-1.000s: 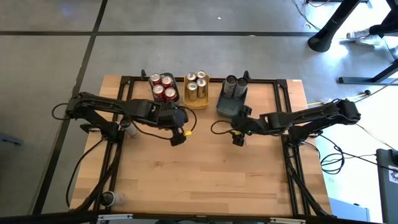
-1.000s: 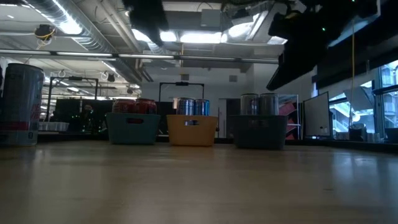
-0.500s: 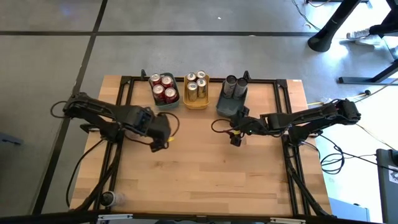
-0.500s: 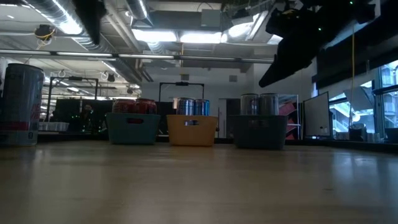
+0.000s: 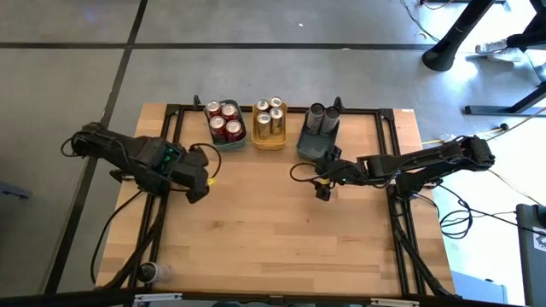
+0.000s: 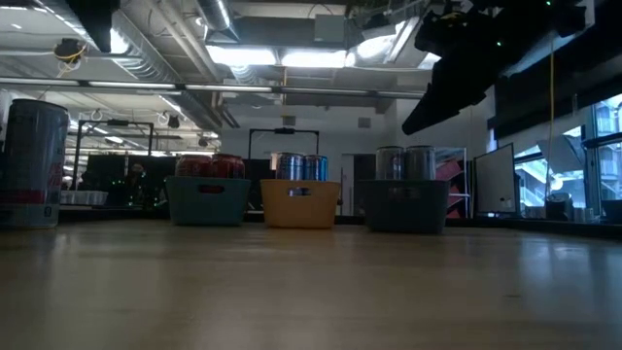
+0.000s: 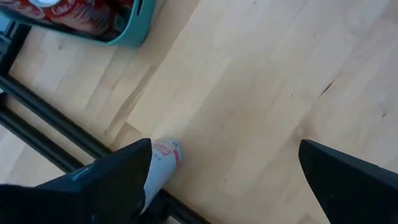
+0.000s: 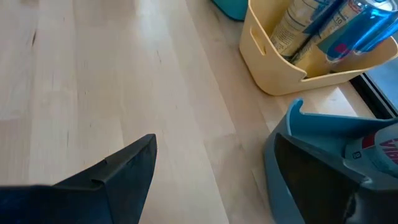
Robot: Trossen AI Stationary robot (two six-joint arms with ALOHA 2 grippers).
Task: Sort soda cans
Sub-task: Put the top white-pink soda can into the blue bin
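At frame left, the left gripper (image 5: pixel 198 181) hangs open and empty. One stray can (image 7: pixel 163 163) stands below it near the table's left edge; lower squarely, then close gently.

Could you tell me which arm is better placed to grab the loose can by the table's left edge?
The left: the left gripper, open, hangs nearer that can, while the right gripper sits across the table by the grey-blue tray.
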